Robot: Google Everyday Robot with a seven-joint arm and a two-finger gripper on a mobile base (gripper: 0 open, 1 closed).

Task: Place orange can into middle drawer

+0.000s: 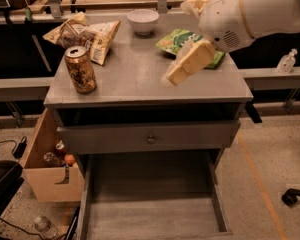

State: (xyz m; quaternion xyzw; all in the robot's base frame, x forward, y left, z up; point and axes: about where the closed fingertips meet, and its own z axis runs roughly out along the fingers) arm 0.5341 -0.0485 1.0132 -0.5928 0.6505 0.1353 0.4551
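1. Left: the orange can (81,69) stands upright on the cabinet top (135,81), near its front left corner. A crumpled snack bag (90,33) lies just behind it.
2. Centre: a white bowl (143,20) sits at the rear edge. Below, the middle drawer (150,216) is pulled out beneath a drawer front (115,138).
3. Right: the gripper (174,77) hovers over the top, in front of a green bag (176,39) and well apart from the can. It is released, and it appears to carry nothing.
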